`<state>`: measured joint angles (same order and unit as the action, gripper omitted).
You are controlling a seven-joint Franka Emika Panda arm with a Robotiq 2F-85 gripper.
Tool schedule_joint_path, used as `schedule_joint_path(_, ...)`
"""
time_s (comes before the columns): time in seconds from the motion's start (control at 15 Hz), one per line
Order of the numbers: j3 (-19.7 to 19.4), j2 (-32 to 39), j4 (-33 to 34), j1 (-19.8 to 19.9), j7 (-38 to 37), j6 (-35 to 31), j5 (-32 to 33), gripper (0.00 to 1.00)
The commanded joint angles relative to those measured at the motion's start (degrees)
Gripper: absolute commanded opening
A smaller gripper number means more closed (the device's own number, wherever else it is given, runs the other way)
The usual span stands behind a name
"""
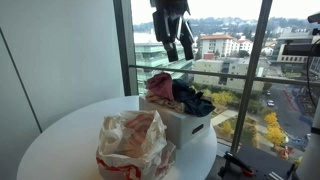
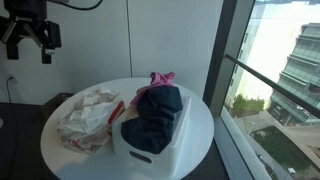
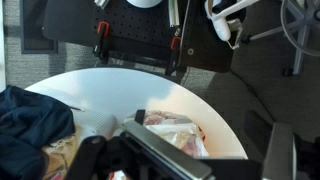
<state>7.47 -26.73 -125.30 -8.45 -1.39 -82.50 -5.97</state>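
My gripper [image 1: 173,48] hangs high above the round white table [image 1: 70,135], open and empty; it also shows in an exterior view [image 2: 30,45]. Below it stands a white bin [image 1: 188,125] holding a dark blue garment [image 1: 192,100] and a pink garment [image 1: 160,86]. A crumpled clear plastic bag with red print [image 1: 132,145] lies next to the bin. In an exterior view the bin [image 2: 160,150], the blue garment [image 2: 155,115], the pink garment [image 2: 162,78] and the bag [image 2: 88,118] all show. The wrist view looks down on the bag [image 3: 175,128] and the blue garment [image 3: 30,120].
A tall window with a metal rail [image 1: 230,70] runs just behind the table. A white wall [image 2: 120,40] stands on another side. The wrist view shows dark floor and black equipment with red clamps [image 3: 135,40] beyond the table edge.
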Motion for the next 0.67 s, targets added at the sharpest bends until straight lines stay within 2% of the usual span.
schedule_joint_path(0.0, 0.2, 0.0, 0.3, 0.3, 0.1, 0.1, -0.1, 1.00)
schedule_joint_path(0.53, 0.2, -0.1, 0.5, 0.3, 0.1, 0.1, -0.1, 1.00)
schedule_joint_path(0.6, 1.2, -0.6, -0.3, 0.1, -0.5, -0.7, 0.9, 1.00)
